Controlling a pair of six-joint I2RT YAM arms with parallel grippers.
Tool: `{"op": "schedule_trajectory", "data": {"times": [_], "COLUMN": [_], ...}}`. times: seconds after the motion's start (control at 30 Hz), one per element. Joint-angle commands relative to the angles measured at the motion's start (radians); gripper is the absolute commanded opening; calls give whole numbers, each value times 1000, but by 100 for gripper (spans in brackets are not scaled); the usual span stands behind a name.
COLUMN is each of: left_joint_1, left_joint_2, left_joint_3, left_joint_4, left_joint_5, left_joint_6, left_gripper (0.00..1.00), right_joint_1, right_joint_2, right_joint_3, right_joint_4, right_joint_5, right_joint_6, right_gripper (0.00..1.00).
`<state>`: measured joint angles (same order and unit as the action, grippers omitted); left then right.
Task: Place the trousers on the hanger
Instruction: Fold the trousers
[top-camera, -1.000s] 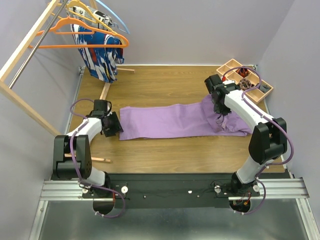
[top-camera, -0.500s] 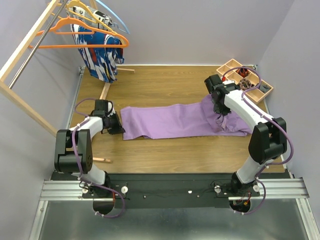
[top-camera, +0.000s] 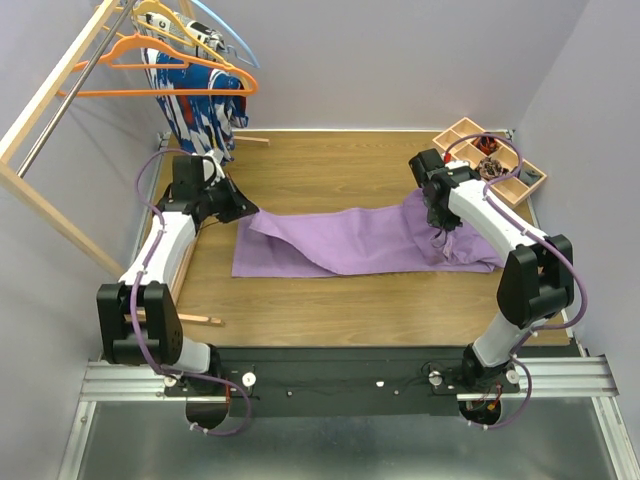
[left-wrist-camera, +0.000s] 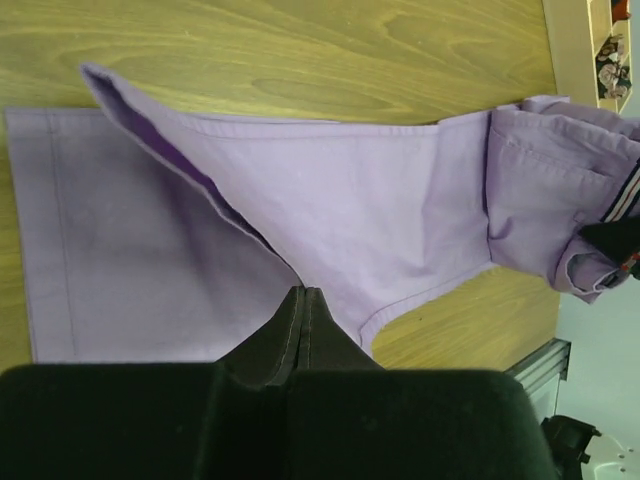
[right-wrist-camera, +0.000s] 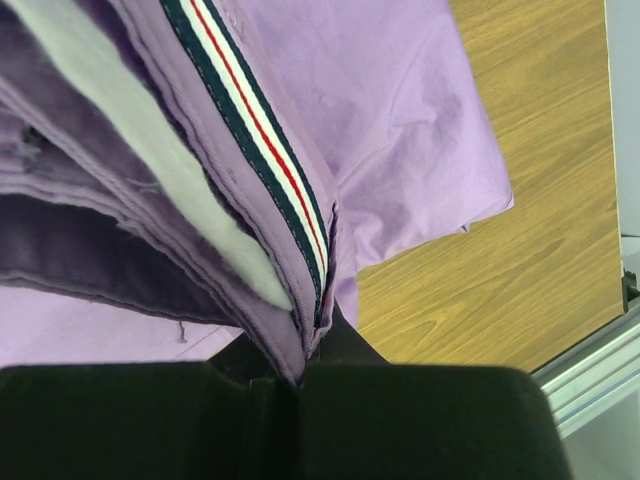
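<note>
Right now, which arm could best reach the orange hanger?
Left. The left gripper, shut on the trousers at a leg end, sits nearest the hanger; the right gripper holds the waistband far off.

White arm links (top-camera: 165, 250), black joints (top-camera: 535, 285), purple cables (top-camera: 139, 190), pincer fingers (left-wrist-camera: 272, 345) apparently black

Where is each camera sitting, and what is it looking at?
Top external: above and behind the arms, looking down on the table, trousers and hanger; both arms show.
Left wrist: on the left arm, looking across the trousers; its shut left gripper shows.
Right wrist: on the right arm, looking at the striped waistband; its right gripper pinches it.
Shared: all three see the purple trousers.
</note>
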<state>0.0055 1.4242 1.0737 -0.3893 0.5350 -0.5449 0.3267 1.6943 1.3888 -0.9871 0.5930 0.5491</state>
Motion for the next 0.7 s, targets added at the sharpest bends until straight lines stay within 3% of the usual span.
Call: {"op": "schedule_trajectory", "data": {"times": [0.0,0.57,0.63,0.67], "left_joint_1": [-35,-29,-21,-18], "left_joint_2": [62,67,76,81], "left_joint_3": [15,-49,-55,-57], "left_joint_4": [-17,-212,-232,-247], "left_joint_5": [62,-438,-463,-469], "left_joint_6": [3,221,252,260], "left_gripper": [0,0,8,20], "right_joint_1": [-6,-5,-5,-5], "right_joint_2": [10,-10,-8,-8], "right_joint_3": [30,30,41,45], "right_joint_4": [31,31,31,31], "right_joint_5": [1,-9,-24,-28], "right_joint_6": [12,9,3,-4], "right_gripper": [1,1,1,1]}}
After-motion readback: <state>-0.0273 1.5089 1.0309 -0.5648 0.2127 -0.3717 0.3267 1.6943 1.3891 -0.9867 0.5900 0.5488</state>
